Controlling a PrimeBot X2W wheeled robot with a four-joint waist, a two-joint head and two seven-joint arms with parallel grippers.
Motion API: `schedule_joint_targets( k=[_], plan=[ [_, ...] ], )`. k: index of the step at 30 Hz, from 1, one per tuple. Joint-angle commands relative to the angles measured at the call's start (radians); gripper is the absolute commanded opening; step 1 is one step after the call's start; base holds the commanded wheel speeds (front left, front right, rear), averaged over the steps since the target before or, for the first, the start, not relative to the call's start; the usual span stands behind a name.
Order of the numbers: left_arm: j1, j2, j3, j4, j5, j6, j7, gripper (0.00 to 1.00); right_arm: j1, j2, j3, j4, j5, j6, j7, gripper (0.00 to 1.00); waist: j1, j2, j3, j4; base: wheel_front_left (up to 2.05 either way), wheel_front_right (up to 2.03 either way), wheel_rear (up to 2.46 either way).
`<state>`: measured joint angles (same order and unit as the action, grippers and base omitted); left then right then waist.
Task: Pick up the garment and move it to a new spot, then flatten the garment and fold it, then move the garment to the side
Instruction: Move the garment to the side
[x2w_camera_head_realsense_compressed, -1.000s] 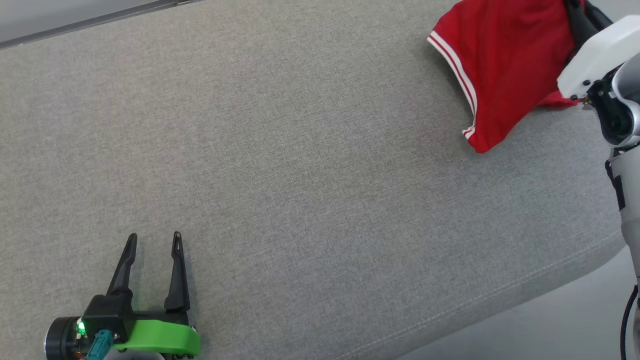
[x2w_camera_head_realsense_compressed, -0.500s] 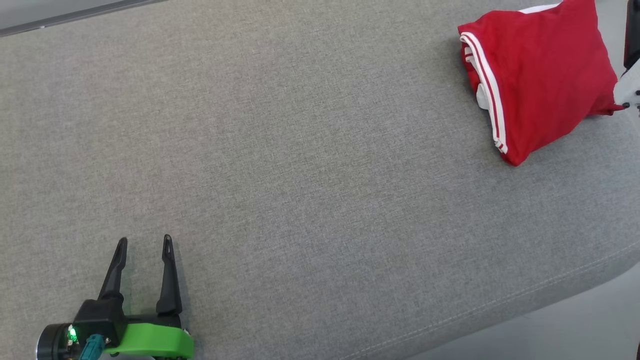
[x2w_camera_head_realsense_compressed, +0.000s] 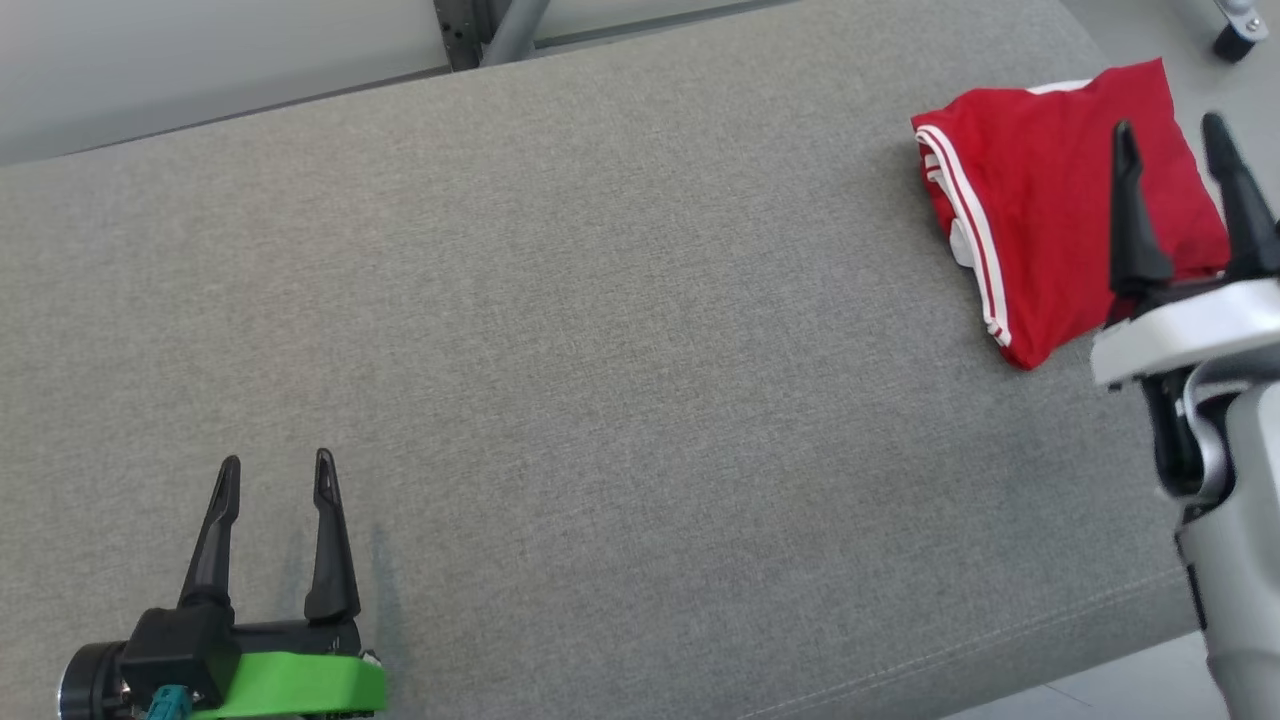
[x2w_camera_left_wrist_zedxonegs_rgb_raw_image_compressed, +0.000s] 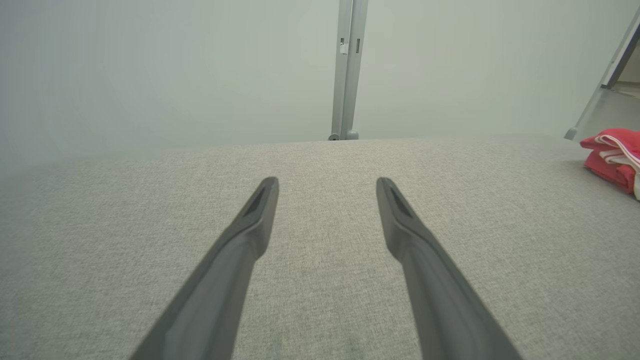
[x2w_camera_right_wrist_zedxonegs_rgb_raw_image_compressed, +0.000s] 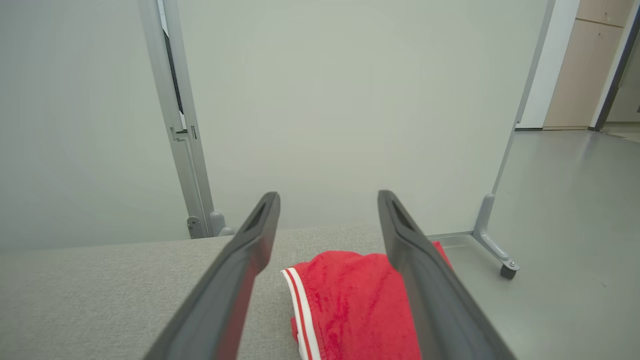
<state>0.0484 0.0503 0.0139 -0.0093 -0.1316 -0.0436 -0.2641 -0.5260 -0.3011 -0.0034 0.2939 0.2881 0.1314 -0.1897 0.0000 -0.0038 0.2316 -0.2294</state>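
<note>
The folded red garment (x2w_camera_head_realsense_compressed: 1040, 230) lies at the far right end of the bench (x2w_camera_head_realsense_compressed: 600, 350). My right tool (x2w_camera_head_realsense_compressed: 1168, 135) hangs wide and empty over it; my left tool (x2w_camera_head_realsense_compressed: 276, 472) is wide too. I'd lift the right one straight up, so no finger snags the fold.

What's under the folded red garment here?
The red garment lies on the grey upholstered surface, near its right end. White-striped layers peek out at its left edge; anything else beneath the fold is covered.
</note>
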Motion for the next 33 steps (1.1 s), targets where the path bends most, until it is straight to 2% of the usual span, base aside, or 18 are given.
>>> schedule_joint_targets(
  k=[1, 6, 9, 17, 24, 33],
  plan=[
    [0.023, 0.001, -0.002, -0.004, -0.009, 0.007, 0.0, 1.0, 0.049, 0.021, 0.014, -0.016, 0.034, -0.001, -0.018, 1.0, 0.0, 0.0038, -0.056, 0.052, 0.0, 0.0, 0.0],
    [0.043, 0.001, -0.008, 0.002, -0.021, 0.016, 0.0, 1.0, 0.205, 0.044, 0.025, -0.046, 0.047, -0.002, -0.069, 1.0, 0.0, 0.0038, -0.102, 0.12, 0.0, 0.0, 0.0],
    [0.055, 0.001, 0.005, 0.024, -0.001, 0.006, 0.0, 1.0, 0.289, 0.091, 0.038, -0.059, 0.001, -0.001, -0.076, 1.0, 0.0, 0.0038, -0.127, 0.17, 0.0, 0.0, 0.0],
    [0.027, 0.001, 0.015, 0.089, -0.014, -0.02, 0.0, 1.0, 0.422, 0.213, -0.055, -0.098, -0.178, -0.002, -0.076, 1.0, 0.0, 0.0038, -0.149, 0.256, 0.0, 0.0, 0.0],
    [0.045, 0.001, 0.025, 0.139, -0.055, -0.038, 0.0, 1.0, 0.498, 0.249, -0.104, -0.127, -0.277, -0.002, -0.076, 1.0, 0.0, 0.0038, -0.181, 0.263, 0.0, 0.0, 0.0],
    [0.065, 0.001, 0.042, 0.179, -0.066, -0.061, 0.0, 1.0, 0.56, 0.25, -0.083, -0.152, -0.294, -0.002, -0.076, 1.0, 0.0, 0.0038, -0.216, 0.227, 0.0, 0.0, 0.0]
  ],
)
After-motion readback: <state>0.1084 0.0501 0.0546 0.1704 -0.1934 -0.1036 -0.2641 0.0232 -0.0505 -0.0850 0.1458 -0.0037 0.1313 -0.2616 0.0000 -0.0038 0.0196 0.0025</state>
